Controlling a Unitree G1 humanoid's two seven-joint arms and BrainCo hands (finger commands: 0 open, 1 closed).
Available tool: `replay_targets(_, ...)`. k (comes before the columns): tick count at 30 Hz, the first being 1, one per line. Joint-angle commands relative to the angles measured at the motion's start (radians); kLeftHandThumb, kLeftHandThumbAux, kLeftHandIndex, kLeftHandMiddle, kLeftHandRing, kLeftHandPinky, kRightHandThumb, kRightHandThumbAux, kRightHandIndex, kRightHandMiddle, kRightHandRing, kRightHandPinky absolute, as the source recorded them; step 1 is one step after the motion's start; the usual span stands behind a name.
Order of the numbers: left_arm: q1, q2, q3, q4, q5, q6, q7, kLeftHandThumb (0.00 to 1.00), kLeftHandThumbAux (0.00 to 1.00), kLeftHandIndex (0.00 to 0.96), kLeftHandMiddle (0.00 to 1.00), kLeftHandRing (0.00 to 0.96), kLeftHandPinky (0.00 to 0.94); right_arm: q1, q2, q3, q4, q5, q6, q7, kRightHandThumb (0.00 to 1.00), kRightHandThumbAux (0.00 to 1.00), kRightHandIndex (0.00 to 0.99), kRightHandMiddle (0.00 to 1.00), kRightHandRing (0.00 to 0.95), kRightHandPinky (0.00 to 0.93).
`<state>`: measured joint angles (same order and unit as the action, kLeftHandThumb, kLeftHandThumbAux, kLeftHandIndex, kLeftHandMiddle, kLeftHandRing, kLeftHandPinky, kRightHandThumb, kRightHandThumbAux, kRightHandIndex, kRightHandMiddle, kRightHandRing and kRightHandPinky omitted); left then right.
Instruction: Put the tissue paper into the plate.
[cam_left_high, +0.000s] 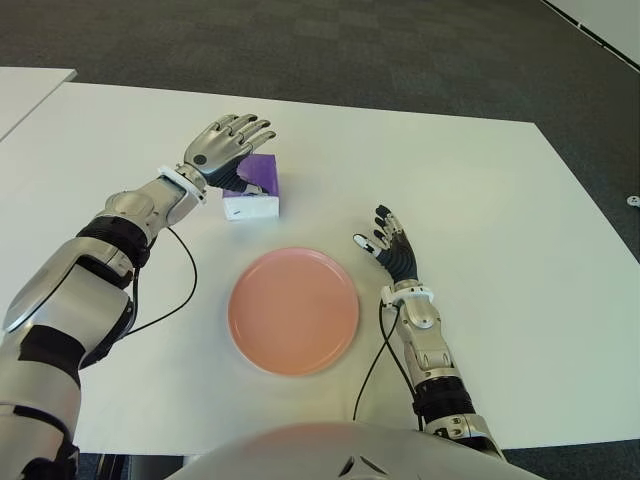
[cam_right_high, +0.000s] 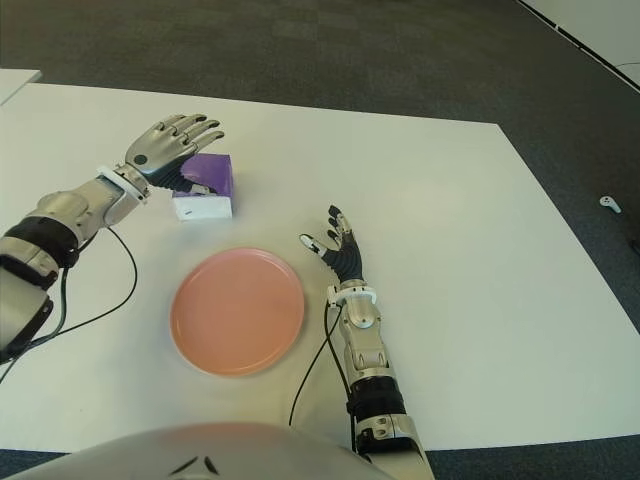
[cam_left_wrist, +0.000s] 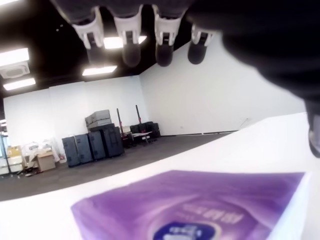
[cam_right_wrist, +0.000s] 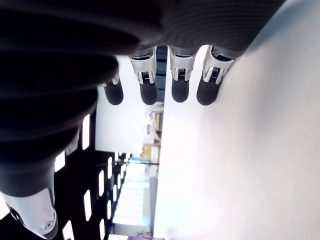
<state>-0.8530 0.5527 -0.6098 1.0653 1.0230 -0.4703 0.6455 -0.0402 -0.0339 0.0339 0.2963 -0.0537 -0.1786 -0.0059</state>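
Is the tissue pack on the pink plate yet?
No, the tissue pack lies on the table beyond the bare plate, under the open left robot hand.

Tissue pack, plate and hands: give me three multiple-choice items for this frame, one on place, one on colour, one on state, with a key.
1. Where is the tissue pack?
A. In the plate
B. On the table, beyond the plate
C. Held in the right hand

2. What colour is the plate?
A. Pink
B. Blue
C. Green

3. What is the left hand doing?
A. Clamped around the pack
B. Open, fingers spread, over the pack
C. Flat on the plate

Key:
1 B: the pack lies on the white table, on the far side of the plate, which holds nothing.
2 A: the plate is plainly pink.
3 B: the left wrist view shows the fingers stretched out above the purple pack, not closed on it; the right hand shows open to the right of the plate.
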Motion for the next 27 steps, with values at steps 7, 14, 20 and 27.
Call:
replay_targets(7, -0.009, 0.006, -0.027, 0.013, 0.000, 0.006, -0.021, 0.014, 0.363, 0.000, 0.000, 0.000, 0.000, 0.059, 0.006, 0.015, 0.074, -0.002, 0.073, 0.017, 0.000, 0.686, 0.000, 0.000, 0.000, 0.000)
replay_targets(14, -0.015, 0.012, -0.039, 0.021, -0.004, 0.026, -0.054, 0.007, 0.354, 0.000, 0.000, 0.000, 0.000, 0.059, 0.004, 0.014, 0.077, -0.001, 0.070, 0.020, 0.000, 0.693, 0.000, 0.000, 0.000, 0.000)
replay_targets(20, -0.019, 0.014, -0.039, 0.033, -0.020, 0.025, -0.118, 0.001, 0.346, 0.000, 0.000, 0.000, 0.000, 0.060, 0.002, 0.014, 0.079, 0.001, 0.067, 0.025, 0.000, 0.699, 0.000, 0.000, 0.000, 0.000)
replay_targets(27, -0.018, 0.014, -0.027, 0.036, -0.058, 0.007, -0.218, 0.000, 0.342, 0.000, 0.000, 0.000, 0.000, 0.062, 0.000, 0.013, 0.077, 0.002, 0.067, 0.026, 0.000, 0.704, 0.000, 0.000, 0.000, 0.000)
